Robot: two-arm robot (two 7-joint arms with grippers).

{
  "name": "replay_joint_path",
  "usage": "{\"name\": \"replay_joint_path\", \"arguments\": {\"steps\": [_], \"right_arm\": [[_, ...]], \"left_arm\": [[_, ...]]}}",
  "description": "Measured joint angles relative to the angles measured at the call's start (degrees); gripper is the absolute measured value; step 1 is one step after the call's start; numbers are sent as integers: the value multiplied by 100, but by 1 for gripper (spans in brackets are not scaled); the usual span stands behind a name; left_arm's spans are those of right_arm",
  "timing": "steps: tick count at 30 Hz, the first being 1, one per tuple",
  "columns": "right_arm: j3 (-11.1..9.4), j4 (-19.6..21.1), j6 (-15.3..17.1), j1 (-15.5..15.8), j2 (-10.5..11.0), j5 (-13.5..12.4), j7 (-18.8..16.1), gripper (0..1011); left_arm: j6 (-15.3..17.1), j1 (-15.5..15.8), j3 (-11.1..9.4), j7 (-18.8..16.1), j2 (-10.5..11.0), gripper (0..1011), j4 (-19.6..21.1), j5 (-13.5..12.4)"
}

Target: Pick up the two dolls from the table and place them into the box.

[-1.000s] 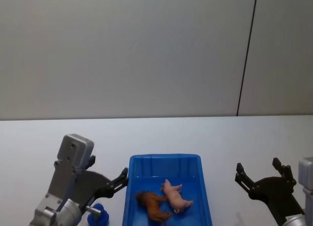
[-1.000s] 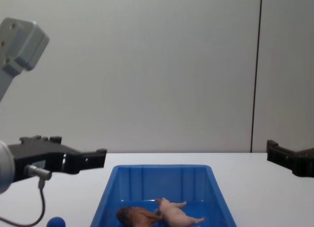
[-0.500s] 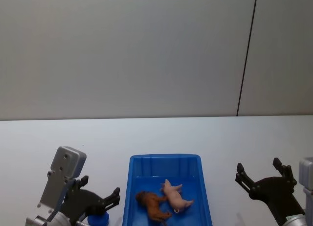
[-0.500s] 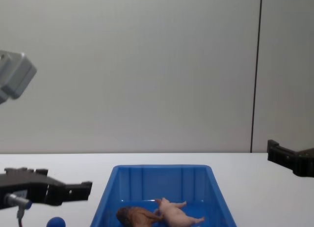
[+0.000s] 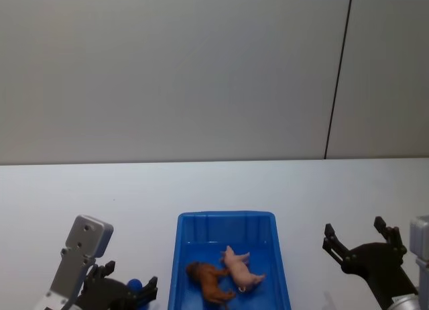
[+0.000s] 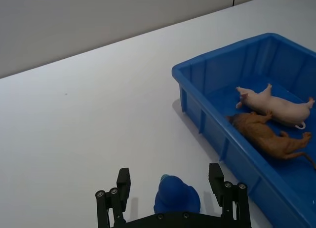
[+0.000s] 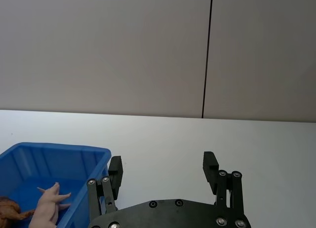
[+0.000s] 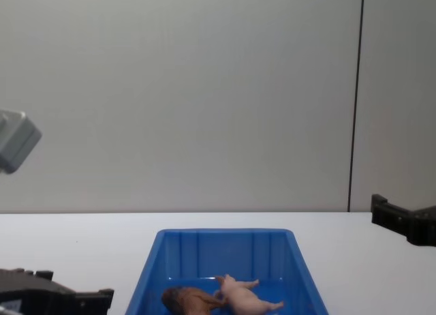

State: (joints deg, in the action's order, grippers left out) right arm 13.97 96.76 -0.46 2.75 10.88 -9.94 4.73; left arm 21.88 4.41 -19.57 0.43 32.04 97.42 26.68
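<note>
Left wrist view: left hand [image 6: 170, 188] wide open, straddling blue doll [image 6: 176, 196]; right hand [image 7: 163, 171] wide open, empty.

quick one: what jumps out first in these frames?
The bright blue box at the table's near middle, with the pink pig and brown animal lying side by side inside it. Then the open left gripper low beside the box, over a small blue doll.
</note>
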Motion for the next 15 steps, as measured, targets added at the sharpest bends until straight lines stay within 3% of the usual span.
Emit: {"name": "replay_joint_path", "arguments": {"steps": [10,15], "right_arm": [[0,0,0,0,0,0,0,1001],[0,0,0,0,0,0,0,1001]], "left_arm": [[30,33,11,123,-34,1001,-205,-30],[46,87,11,223,-71,926,-322,-92]]}}
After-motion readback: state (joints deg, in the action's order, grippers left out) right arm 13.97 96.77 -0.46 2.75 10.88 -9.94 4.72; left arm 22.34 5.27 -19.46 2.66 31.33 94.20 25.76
